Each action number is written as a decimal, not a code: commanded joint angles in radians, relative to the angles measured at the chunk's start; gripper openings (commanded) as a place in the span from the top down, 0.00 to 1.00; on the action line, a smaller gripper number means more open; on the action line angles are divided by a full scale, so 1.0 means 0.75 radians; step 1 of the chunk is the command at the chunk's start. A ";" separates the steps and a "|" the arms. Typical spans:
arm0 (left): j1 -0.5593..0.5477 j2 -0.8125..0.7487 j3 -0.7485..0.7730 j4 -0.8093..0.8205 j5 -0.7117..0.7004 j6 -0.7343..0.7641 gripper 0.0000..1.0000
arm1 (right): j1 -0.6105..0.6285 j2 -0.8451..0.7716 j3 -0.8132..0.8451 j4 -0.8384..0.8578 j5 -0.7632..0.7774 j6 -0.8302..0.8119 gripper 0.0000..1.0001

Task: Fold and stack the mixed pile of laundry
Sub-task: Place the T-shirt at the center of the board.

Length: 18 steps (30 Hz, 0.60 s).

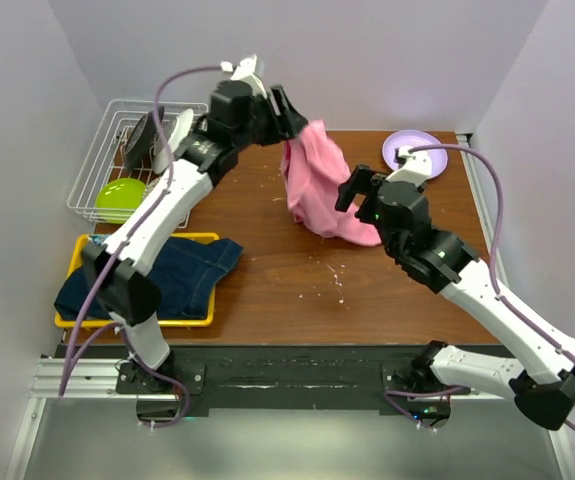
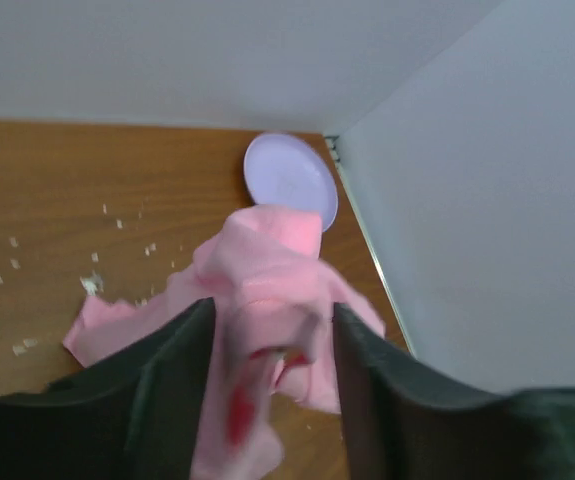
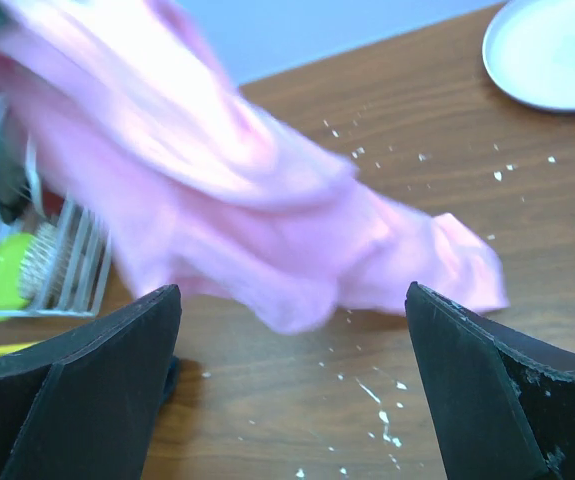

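The left tool (image 2: pixel 271 312) is hovering high over the surface (image 1: pixel 287 285), its jaws standing apart with the pink T-shirt (image 1: pixel 317 185) bunched between them. Whether the cloth is truly gripped cannot be told. The shirt is hanging below this tool, its lower end trailing on the surface. The right tool (image 3: pixel 292 290) is waiting spread wide and holding nothing, with the shirt just ahead of it. The denim jacket (image 1: pixel 167 272) is lying across the yellow tray (image 1: pixel 199 238), well apart from both tools. The task looks to be at an early stage: the shirt is crumpled and unfolded, and no stack is showing.
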<state>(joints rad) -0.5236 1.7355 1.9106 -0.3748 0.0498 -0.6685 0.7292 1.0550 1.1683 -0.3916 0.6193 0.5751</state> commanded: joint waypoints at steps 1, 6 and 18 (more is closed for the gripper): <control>0.013 0.077 -0.056 0.011 -0.019 0.071 0.17 | -0.021 0.111 -0.030 -0.012 -0.018 0.000 0.01; 0.011 -0.131 -0.437 0.031 -0.145 0.098 0.09 | -0.213 0.283 -0.042 0.001 -0.271 -0.004 0.01; 0.046 -0.674 -1.177 0.025 -0.206 0.024 0.10 | 0.024 0.628 -0.097 0.045 -0.310 -0.090 0.08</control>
<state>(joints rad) -0.5045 1.2591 1.1282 -0.3992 -0.1074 -0.6247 0.6430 1.4406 1.1103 -0.3840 0.3805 0.5301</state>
